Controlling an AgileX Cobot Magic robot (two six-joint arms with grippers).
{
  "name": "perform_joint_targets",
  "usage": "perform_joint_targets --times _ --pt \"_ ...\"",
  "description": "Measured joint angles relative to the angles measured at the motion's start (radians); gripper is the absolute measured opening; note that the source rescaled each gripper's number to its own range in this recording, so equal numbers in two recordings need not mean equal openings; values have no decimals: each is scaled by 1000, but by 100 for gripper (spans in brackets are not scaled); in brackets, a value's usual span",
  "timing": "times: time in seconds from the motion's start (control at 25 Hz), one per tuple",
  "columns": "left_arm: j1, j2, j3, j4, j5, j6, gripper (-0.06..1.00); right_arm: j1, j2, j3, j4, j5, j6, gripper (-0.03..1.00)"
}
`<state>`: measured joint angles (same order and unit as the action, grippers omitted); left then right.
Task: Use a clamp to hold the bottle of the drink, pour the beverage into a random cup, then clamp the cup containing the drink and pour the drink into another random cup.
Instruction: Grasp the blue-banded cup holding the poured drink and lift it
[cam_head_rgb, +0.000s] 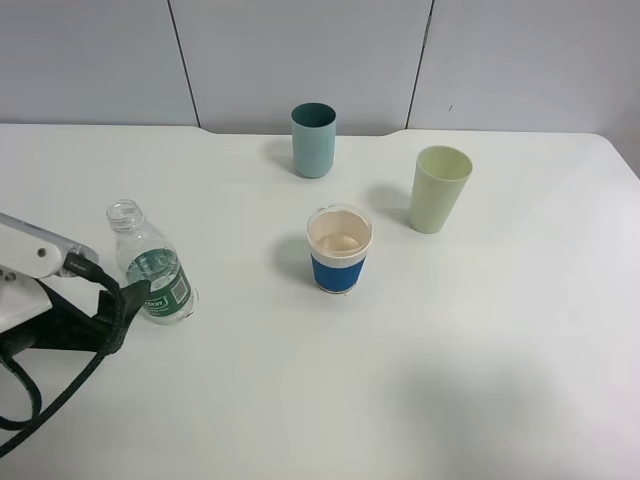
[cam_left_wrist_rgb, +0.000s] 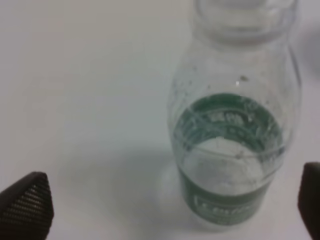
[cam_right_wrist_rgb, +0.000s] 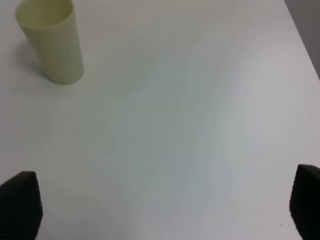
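Presently the left end effector (cam_head_rgb: 130, 298) is gaping wide and empty, the bottle (cam_head_rgb: 152, 265) standing upright on the table (cam_head_rgb: 450, 380) just ahead of it, off-centre toward one finger. The right end effector (cam_right_wrist_rgb: 160, 210), equally wide, is hovering well apart from the bottle.

pale green cup (cam_right_wrist_rgb: 50, 42) upright, tool (cam_right_wrist_rgb: 162, 212) spread wide

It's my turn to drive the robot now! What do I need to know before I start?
Left hand: open, fingers either side of the bottle, not gripping it.
Right hand: open over the table near the pale green cup.
Bottle stands upright, uncapped, front left, beverage inside.
Blue-banded cup mid-table, teal cup behind it.
Done: poured from bottle into blue-banded cup, bottle set back down.
Left: back away from bottle, grip blue-banded cup, then pour that cup into the teal cup.
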<state>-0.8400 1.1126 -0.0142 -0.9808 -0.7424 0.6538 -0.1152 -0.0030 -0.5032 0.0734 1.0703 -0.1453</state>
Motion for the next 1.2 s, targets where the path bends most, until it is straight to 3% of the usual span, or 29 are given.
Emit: perform_joint_targets --times 0.44,1.0,1.2 --pt "0 -151 -78 -16 76 35 100 0 0 0 0 0 0 100" --pt "1 -211 -266 -17 78 322 100 0 0 0 0 0 0 100" --pt "81 -211 -351 5 130 320 100 0 0 0 0 0 0 100"
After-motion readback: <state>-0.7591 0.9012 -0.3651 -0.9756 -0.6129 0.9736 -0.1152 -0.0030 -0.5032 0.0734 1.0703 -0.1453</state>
